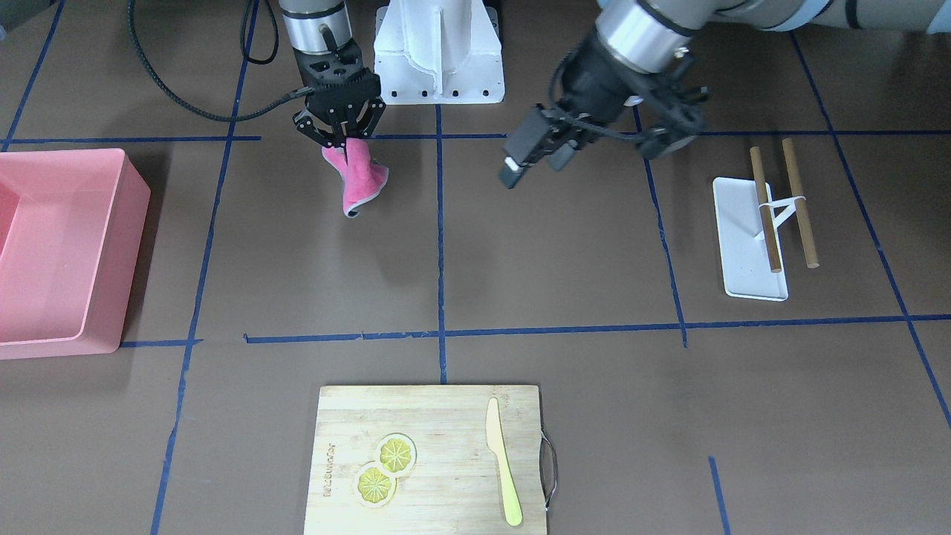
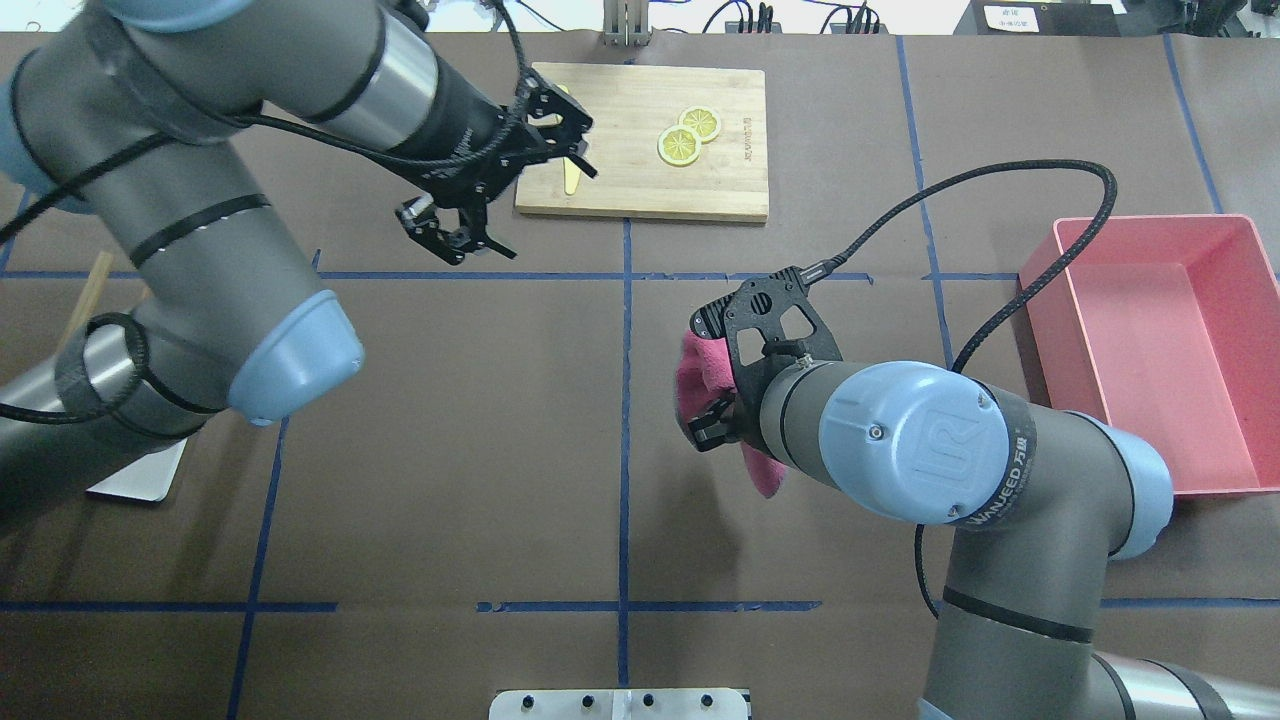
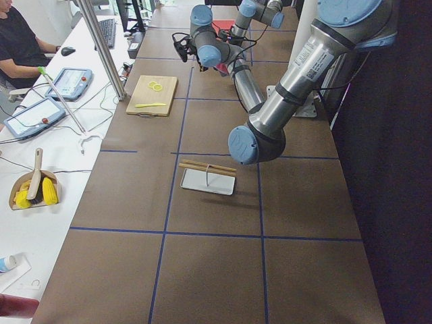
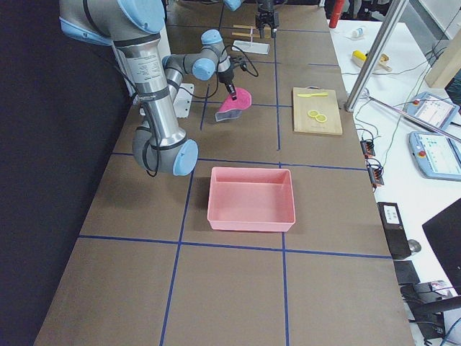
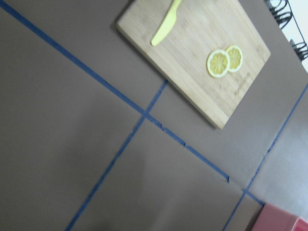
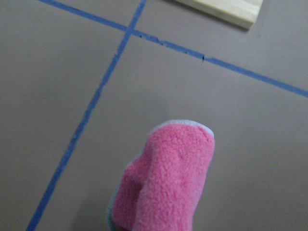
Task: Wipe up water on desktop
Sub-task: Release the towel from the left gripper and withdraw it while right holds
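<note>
My right gripper [image 1: 343, 136] is shut on the top of a pink fleece cloth [image 1: 358, 178], which hangs down over the brown desktop [image 1: 557, 260] near the robot's base. The cloth also shows in the overhead view [image 2: 697, 378] and in the right wrist view [image 6: 166, 185]. I cannot tell whether its lower end touches the surface. My left gripper [image 2: 455, 235] is open and empty, raised above the desktop beside the cutting board. No water shows on the desktop in any view.
A pink bin [image 1: 59, 253] stands at the robot's right. A bamboo cutting board [image 1: 431, 461] with two lemon slices [image 1: 385, 468] and a yellow knife [image 1: 503, 461] lies at the far edge. A white tray [image 1: 743, 245] with two brown sticks lies at the robot's left.
</note>
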Robot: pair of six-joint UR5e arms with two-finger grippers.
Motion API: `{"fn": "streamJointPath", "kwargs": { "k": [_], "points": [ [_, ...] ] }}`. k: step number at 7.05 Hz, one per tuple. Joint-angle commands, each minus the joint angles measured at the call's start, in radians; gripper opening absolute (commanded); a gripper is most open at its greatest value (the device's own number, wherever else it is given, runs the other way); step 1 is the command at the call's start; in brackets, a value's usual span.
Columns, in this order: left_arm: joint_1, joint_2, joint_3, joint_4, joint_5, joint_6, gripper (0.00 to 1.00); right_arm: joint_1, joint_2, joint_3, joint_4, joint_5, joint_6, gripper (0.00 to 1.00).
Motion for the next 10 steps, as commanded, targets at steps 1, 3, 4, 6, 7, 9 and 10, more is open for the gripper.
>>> {"fn": "streamJointPath", "kwargs": {
  "k": [1,3,4,6,7,9,10],
  "points": [
    [-0.070,0.070,-0.025,0.003,-0.017,0.056,1.00,0.019,0.053,-0.122,0.024,0.148,0.150,0.00],
    [-0.084,0.144,-0.058,0.003,-0.014,0.072,1.00,0.030,0.148,-0.292,0.144,0.196,0.262,0.00],
    [-0.100,0.182,-0.080,0.005,-0.014,0.135,1.00,0.039,0.182,-0.369,0.156,0.208,0.263,0.00],
    [-0.127,0.216,-0.083,0.005,-0.016,0.178,1.00,0.163,0.084,-0.344,0.164,0.418,0.205,0.00],
    [-0.130,0.216,-0.083,0.005,-0.016,0.178,1.00,0.217,0.022,-0.309,0.164,0.452,0.121,0.00],
    [-0.147,0.230,-0.083,0.006,-0.016,0.182,1.00,0.303,-0.113,-0.269,0.160,0.507,0.006,0.00],
    [-0.158,0.253,-0.084,0.006,-0.017,0.226,1.00,0.325,-0.171,-0.251,0.158,0.508,-0.063,0.00]
  ]
}}
